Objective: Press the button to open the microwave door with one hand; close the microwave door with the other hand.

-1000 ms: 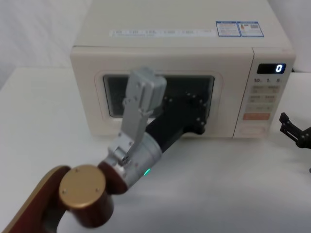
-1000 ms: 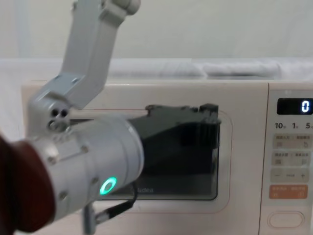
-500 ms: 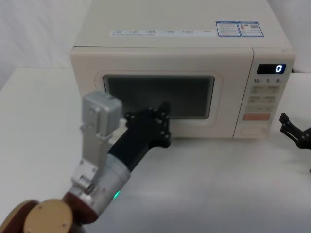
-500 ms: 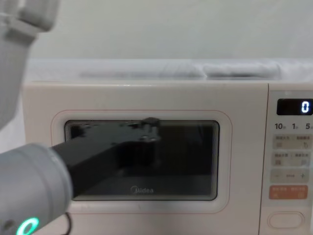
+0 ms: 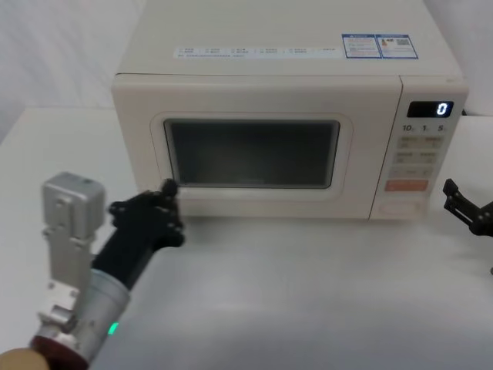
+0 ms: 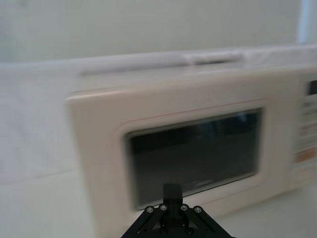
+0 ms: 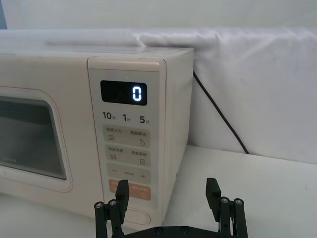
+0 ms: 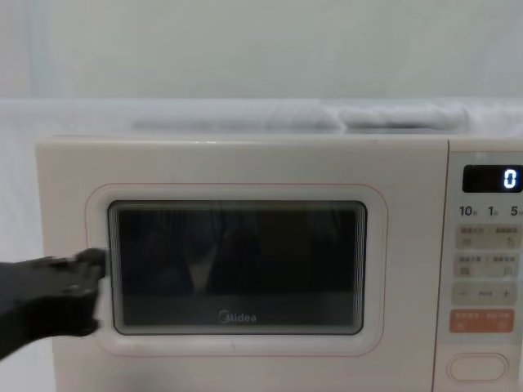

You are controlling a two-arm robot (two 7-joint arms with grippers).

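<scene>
The microwave door [image 5: 250, 154] sits flush and closed, the button [image 8: 477, 367] at the panel's bottom right. The left tool [image 5: 158, 206] hovers near the door's lower-left corner; I cannot tell its grip. The right tool [image 7: 168, 198] waits released, right of the button.

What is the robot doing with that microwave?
The robot has been working the door of the microwave, and the door now sits shut, flush with the front. Its left gripper has pulled back from the window over the last second and hangs low by the door's left corner. The right gripper waits on the table beside the control panel, fingers open, close to the button. The display shows 0.
</scene>
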